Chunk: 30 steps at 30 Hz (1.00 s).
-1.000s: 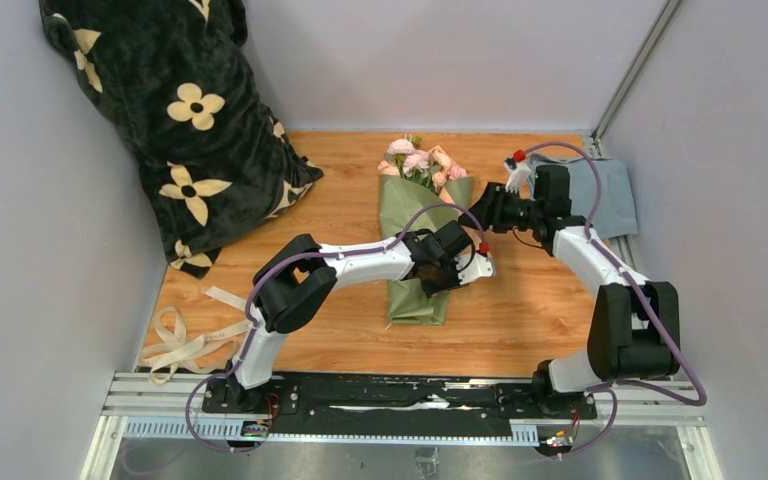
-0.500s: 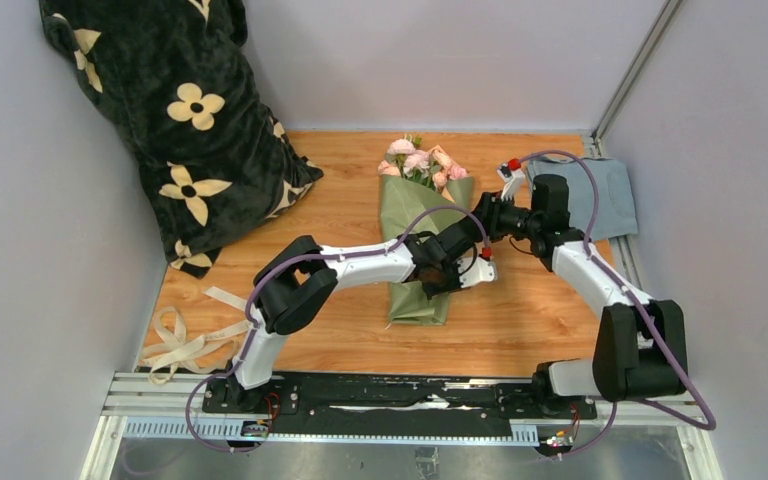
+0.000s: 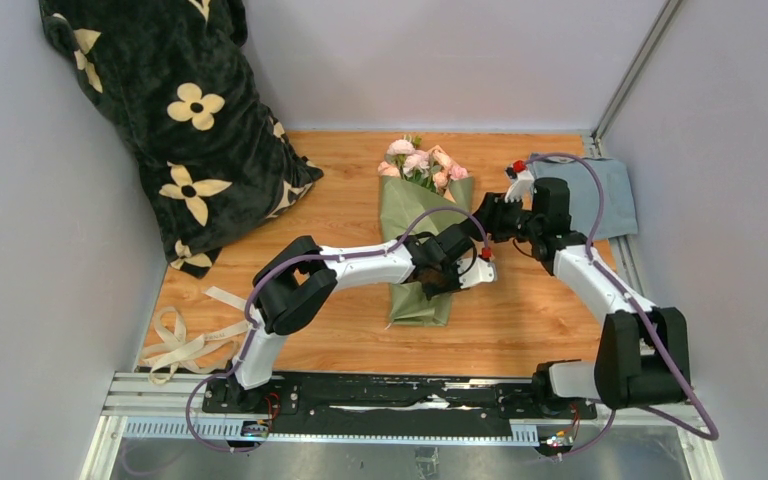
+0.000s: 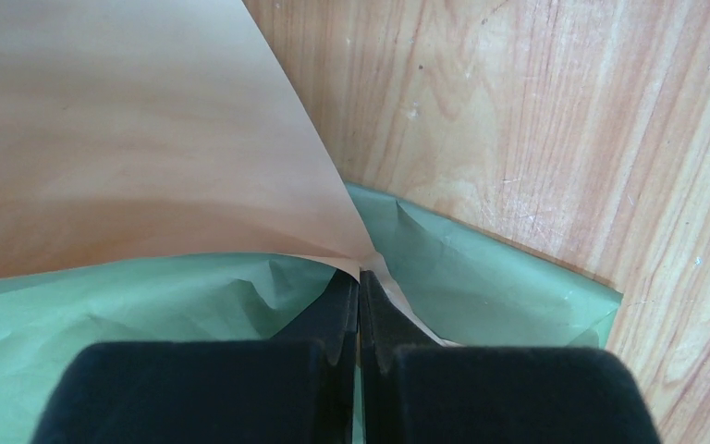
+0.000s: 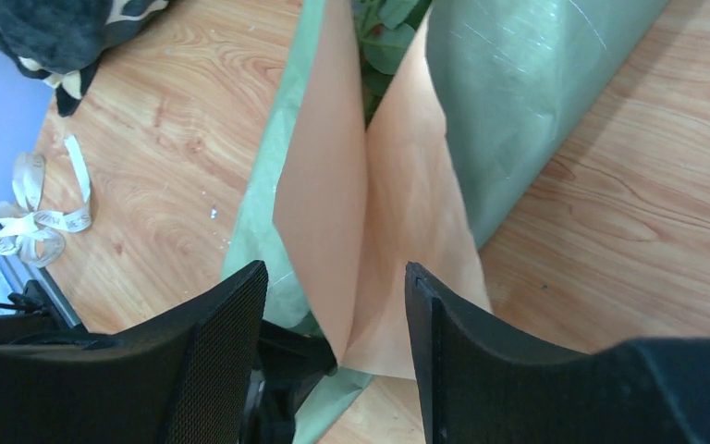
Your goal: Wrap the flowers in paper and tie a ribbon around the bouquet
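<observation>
At the middle of the wooden table (image 3: 530, 320), the bouquet (image 3: 400, 200) lay with its flowers (image 3: 422, 160) pointing away from you. Your left gripper (image 4: 360, 277) was pinched tight on the paper (image 4: 129, 139) at a peach flap's corner. Your right gripper (image 5: 333, 277) stood with jaws apart, astride the raised peach fold. The ribbon (image 3: 185, 340) lay at the near left edge.

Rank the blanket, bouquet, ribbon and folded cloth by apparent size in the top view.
Largest: blanket
Then: bouquet
Unranked: cloth and ribbon, similar spread; the right arm partly hides the cloth.
</observation>
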{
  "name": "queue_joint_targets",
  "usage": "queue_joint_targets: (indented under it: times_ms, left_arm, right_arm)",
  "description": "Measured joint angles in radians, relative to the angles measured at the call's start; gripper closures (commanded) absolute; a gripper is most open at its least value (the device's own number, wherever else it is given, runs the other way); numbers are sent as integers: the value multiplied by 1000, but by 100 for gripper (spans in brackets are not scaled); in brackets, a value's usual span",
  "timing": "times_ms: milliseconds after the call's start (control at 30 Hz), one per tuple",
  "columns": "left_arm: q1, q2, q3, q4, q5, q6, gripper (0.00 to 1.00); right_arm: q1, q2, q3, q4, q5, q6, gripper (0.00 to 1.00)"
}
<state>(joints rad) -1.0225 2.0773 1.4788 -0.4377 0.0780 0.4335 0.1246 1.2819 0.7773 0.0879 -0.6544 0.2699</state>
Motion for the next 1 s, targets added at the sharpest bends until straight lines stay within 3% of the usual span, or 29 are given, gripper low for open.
queue_joint_targets:
  times_ms: [200, 233, 333, 367, 533, 700, 833, 1000]
  left_arm:
    - [0, 0, 0, 0, -1, -3, 100]
    - [0, 0, 0, 0, -1, -4, 100]
    - [0, 0, 0, 0, -1, -4, 98]
    - [0, 0, 0, -1, -1, -4, 93]
    - [0, -1, 29, -66, 7, -19, 63]
    - [0, -26, 128, -215, 48, -31, 53]
    - [0, -108, 178, -306, 87, -28, 54]
    - [0, -237, 131, -344, 47, 13, 81]
  right_arm:
    - [30, 146, 63, -2, -11, 0, 42]
    - [36, 166, 69, 2, -18, 0, 49]
    - [44, 209, 76, 10, -24, 3, 90]
    - [44, 220, 77, 11, -23, 3, 99]
    - [39, 269, 94, 13, 5, 3, 100]
    - [22, 354, 143, 18, 26, 2, 100]
    - [10, 396, 163, 21, 34, 3, 100]
    - [1, 431, 182, 24, 36, 3, 100]
